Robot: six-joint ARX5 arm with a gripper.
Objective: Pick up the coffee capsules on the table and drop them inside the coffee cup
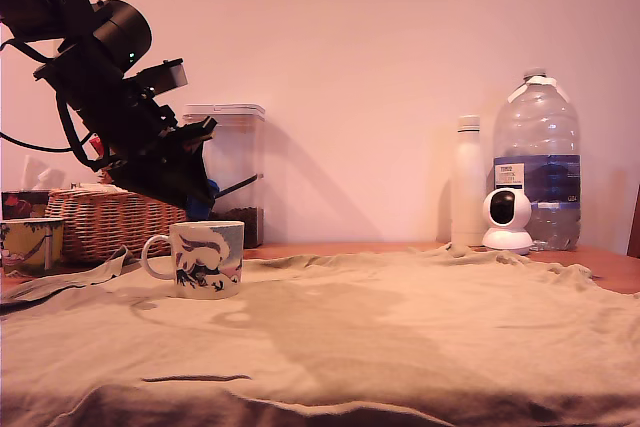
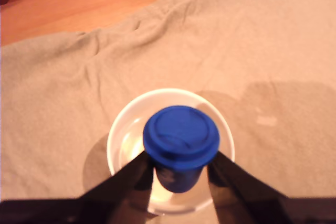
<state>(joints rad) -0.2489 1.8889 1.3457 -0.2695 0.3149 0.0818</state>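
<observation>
There I held the gripper pinched on the capsule, directly above the cup's mouth and seemingly clear of its rim, so a release would drop it inside.

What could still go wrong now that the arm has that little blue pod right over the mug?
1. The gripper pinches the blue capsule only by its narrow lower body; it might tilt or slip out early.
2. The capsule hangs over the mug opening and roughly centred in the wrist view, but it could still clip the edge and bounce onto the cloth.
3. The low arm could nudge the mug.
</observation>
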